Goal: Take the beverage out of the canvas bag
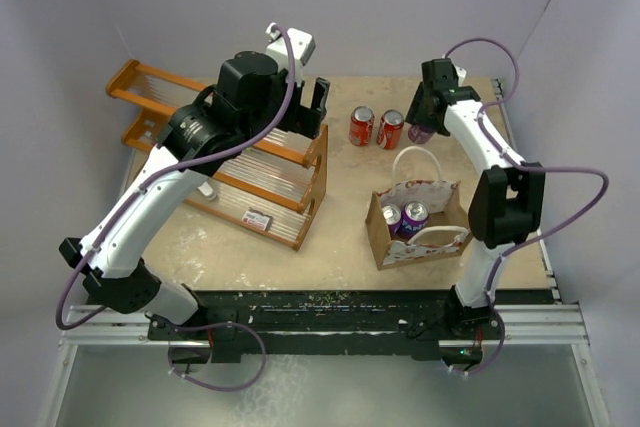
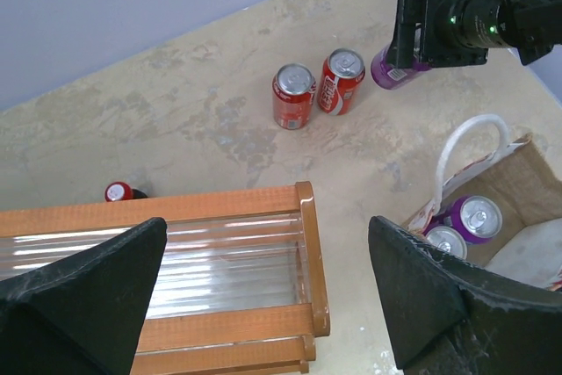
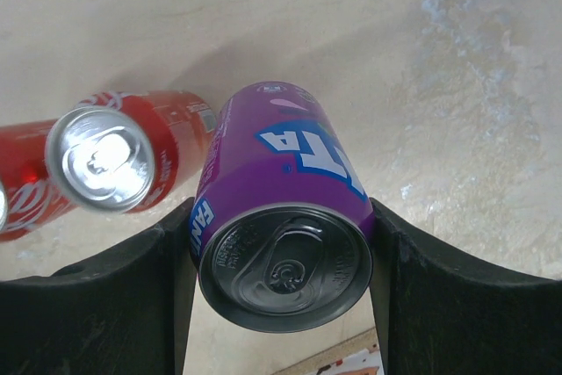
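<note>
I'm clamping right fingers (image 3: 105,305) on the purple can (image 3: 281,217), pointing down beside 2 red cans (image 3: 97,160); left fingers (image 2: 79,296) gaping apart.

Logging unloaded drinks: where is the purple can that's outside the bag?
Top view, far right: the purple can sits in the right gripper, beside the two red cans, beyond the bag.

Seen from my remote desk: the canvas bag (image 1: 418,222) sat front right on the surface (image 1: 340,247), a pair of cans (image 1: 414,214) upright inside. Behind it two loose cans (image 1: 361,126) stood side by side, with the held can (image 1: 421,132) in the right gripper (image 1: 425,119) just right of them. The rack (image 1: 316,177) lay left.
</note>
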